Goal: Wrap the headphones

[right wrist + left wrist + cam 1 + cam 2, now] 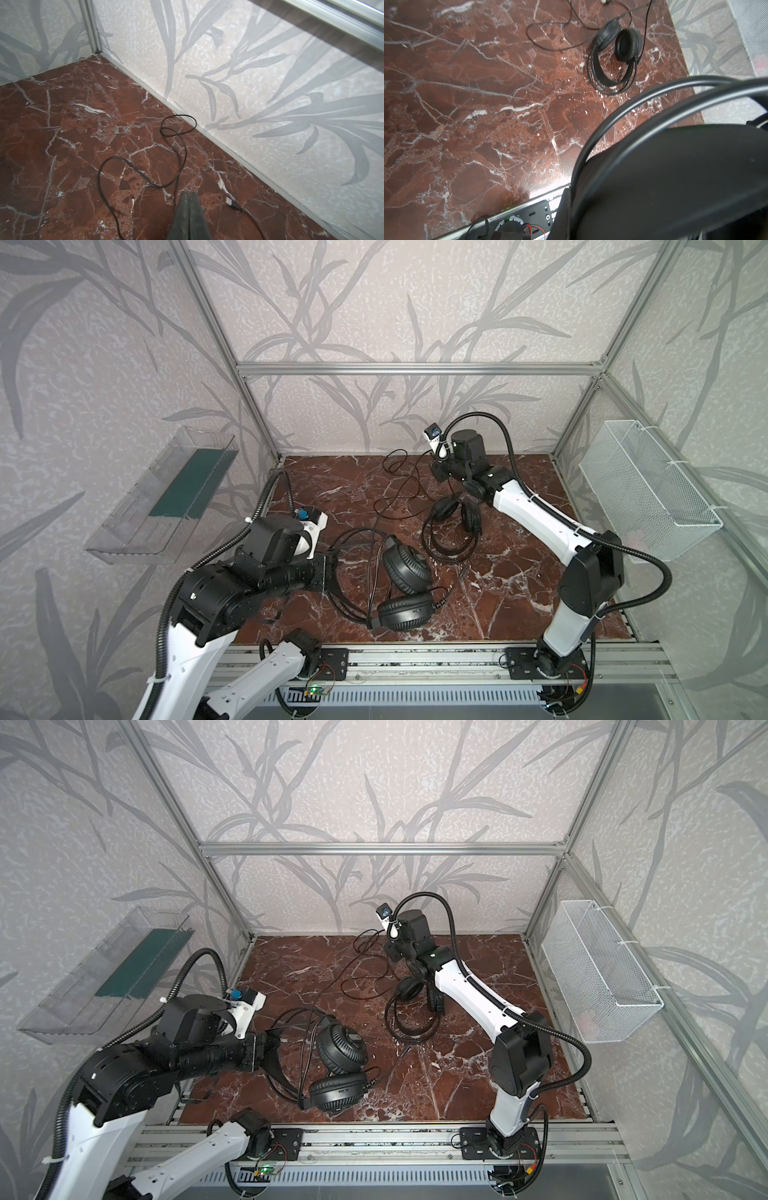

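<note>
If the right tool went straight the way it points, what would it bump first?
Probably the thin black headphone cable looped on the red marble table just ahead of the right tool; depth is unclear.

Both top views look steeply down from high above the front edge of the marble tabletop (519, 593), facing its back wall (415, 323). The left wrist camera (311, 515) hangs over its left side and looks across it. The near headset (675, 176) is close in front, and the far headset (627, 44) is shared with the top views. The right wrist camera (433, 434) sits low by its back edge, facing that wall.
</note>
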### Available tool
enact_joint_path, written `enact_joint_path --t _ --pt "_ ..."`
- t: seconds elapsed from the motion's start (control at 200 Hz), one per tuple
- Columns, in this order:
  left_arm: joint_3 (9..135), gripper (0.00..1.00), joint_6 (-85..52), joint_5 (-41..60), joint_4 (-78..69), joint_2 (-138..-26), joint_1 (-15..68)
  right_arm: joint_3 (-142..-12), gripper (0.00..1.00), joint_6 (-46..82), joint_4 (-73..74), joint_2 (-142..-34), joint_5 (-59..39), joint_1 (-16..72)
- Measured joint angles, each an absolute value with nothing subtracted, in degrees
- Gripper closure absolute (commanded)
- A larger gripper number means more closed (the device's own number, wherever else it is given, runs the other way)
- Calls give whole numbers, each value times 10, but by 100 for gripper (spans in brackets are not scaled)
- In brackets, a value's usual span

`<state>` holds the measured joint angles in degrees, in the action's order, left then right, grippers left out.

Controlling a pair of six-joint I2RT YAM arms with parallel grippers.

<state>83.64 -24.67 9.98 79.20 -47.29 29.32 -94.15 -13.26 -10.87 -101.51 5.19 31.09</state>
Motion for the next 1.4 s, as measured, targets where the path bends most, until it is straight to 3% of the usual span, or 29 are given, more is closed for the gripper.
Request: enact_joint_path --t 0.365,0.74,1.07,1.399 --pt "994 100 -286 46 765 -481 294 -891 100 -89 -102 -944 22 317" --pt "1227 100 -318 -1 709 -597 298 -892 100 -112 -92 -860 17 364" --pt "1224 100 -357 -34 616 -600 300 -824 100 -111 -60 -766 -20 451" --pt "1149 100 -410 -42 591 -618 300 -703 100 -79 -6 -812 -16 545"
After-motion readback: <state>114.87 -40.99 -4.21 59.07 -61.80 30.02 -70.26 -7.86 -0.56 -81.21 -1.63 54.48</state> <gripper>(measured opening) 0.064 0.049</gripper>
